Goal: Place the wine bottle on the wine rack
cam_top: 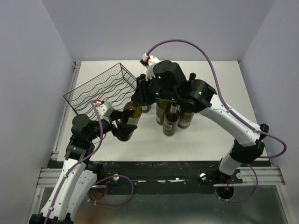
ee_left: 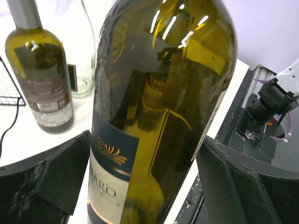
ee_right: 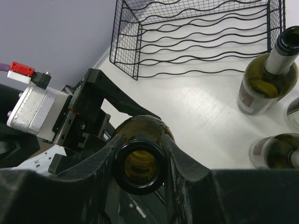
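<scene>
Top external, wine rack (cam_top: 105, 88): landmark; scalloped wire rows, no bottle in it.
Wine bottle (cam_top: 130, 117): tilted, just beside the rack's near right corner, neck toward the rack.
Standing bottles (cam_top: 172, 122): clustered right of the rack.
Right gripper (ee_right: 142, 164): clamped on the bottle's neck.
Left gripper (ee_left: 145, 158): spread wide astride the bottle's body; contact unclear.
Risk: your only sure hold is the neck; the glass may pivot or slip and snag the rack's wire.

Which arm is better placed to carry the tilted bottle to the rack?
Right. The right pincer is shut on the neck of the bottle, with the rack close ahead. The left pincer only stands open around the body, with no sure grip.
</scene>
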`<state>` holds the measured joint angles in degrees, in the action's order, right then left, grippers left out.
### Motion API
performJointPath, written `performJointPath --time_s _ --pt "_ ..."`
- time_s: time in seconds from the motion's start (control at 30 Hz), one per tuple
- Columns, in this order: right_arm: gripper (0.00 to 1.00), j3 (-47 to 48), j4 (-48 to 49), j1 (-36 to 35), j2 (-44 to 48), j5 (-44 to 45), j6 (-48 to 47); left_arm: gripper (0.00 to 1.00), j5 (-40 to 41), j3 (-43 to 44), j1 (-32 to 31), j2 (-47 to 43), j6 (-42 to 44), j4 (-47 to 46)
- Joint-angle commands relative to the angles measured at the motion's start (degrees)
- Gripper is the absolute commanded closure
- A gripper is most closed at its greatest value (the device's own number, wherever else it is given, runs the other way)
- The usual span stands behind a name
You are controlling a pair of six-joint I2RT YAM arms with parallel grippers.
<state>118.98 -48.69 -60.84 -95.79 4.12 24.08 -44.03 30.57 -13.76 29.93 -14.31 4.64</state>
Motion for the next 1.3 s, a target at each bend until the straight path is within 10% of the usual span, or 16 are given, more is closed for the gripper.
performJointPath --time_s 0.0,0.3,0.43,0.7,1.03,1.27 --pt "0.99 0.6 6.4 -0.2 4.7 -6.3 2.7 0.05 -4.8 0.1 -0.7 -0.2 2.5 -7.6" --pt "0.99 -4.6 9.9 -0.2 9.7 -9.1 3.0 0.41 -3.6 1.0 -1.6 1.2 8.6 -3.1" --pt "0.99 -7.4 10.5 -0.2 11.8 -10.6 2.7 1.0 -3.3 4.2 -1.9 3.8 11.4 -0.8" --pt "0.87 -11.6 8.5 -0.1 14.7 -9.2 1.8 1.0 0.9 9.1 -2.5 3.0 20.3 -1.9" --pt "0.24 -13.6 8.8 -0.1 16.4 -9.2 -0.3 1.0 4.1 9.2 -2.7 -1.3 39.3 -4.3" --pt "0.01 -12.3 5.7 -0.2 15.3 -9.5 -3.1 1.0 6.6 8.4 -2.9 -3.0 53.8 -5.9"
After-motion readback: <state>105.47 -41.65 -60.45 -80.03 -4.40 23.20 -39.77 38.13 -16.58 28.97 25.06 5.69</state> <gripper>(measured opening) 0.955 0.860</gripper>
